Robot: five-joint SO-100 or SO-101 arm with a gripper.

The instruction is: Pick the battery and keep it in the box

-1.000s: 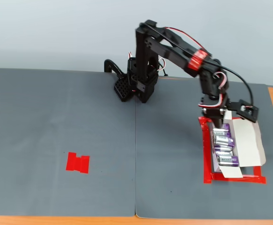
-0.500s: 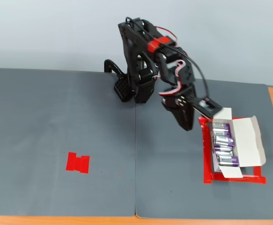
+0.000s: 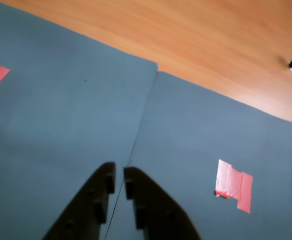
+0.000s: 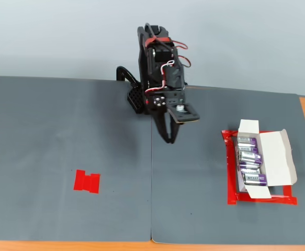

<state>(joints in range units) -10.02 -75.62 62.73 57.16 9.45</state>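
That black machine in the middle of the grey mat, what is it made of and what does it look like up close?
The arm is built from chunky black plastic blocks, with red and white wires looping over its top and front. A small white-marked flap sticks out at the wrist. Its gripper has two flat, black, tapering fingers with small square notches along their inner edges.

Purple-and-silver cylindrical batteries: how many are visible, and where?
5, all inside the open white cardboard box. Others may be hidden.
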